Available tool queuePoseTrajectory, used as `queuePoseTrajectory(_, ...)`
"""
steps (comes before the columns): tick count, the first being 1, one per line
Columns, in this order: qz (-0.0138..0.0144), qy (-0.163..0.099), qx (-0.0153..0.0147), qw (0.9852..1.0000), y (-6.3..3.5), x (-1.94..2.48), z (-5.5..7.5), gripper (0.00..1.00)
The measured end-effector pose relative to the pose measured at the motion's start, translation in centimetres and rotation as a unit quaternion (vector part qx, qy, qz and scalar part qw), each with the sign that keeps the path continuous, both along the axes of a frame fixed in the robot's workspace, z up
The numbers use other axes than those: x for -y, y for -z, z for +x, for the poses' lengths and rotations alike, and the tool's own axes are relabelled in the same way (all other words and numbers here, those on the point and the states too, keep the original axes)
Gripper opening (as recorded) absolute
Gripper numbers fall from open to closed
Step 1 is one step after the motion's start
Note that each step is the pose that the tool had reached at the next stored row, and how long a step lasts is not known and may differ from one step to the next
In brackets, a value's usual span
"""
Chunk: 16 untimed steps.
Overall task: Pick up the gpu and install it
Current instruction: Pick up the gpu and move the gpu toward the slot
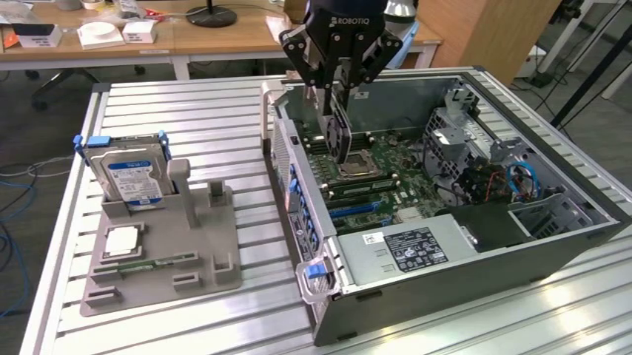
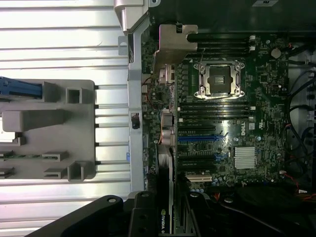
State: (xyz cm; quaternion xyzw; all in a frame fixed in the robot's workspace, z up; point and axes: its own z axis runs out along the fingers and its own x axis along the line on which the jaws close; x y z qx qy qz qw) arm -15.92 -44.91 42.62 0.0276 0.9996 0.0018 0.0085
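The gpu (image 1: 340,132), a thin dark card, hangs on edge from my gripper (image 1: 336,87), which is shut on its upper edge. It is inside the open computer case (image 1: 434,288), well above the motherboard (image 1: 395,174) near the rear wall. In the wrist view the gpu (image 2: 165,182) appears edge-on with an NVIDIA label, between the gripper (image 2: 165,212) fingers and beside the case's rear wall. The blue expansion slot (image 2: 202,138) lies close alongside it. A silver metal plate (image 2: 173,42) sits past the card's far end.
A grey fixture (image 1: 163,251) on the slatted table at the exterior view's left holds a silver hard drive with a blue label (image 1: 133,174), a processor chip (image 1: 120,240) and a green memory stick (image 1: 148,262). Cables and a drive cage (image 1: 493,170) fill the case's right side.
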Motion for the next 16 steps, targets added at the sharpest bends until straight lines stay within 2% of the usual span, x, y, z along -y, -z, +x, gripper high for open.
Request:
queuePoseTrajectory(6,0.0000,0.000,0.0000,1.0000,0.00,0.00,0.2,0.26)
queuePoseTrajectory(16,0.0000,0.000,0.0000,1.0000,0.00,0.00,1.6,0.26)
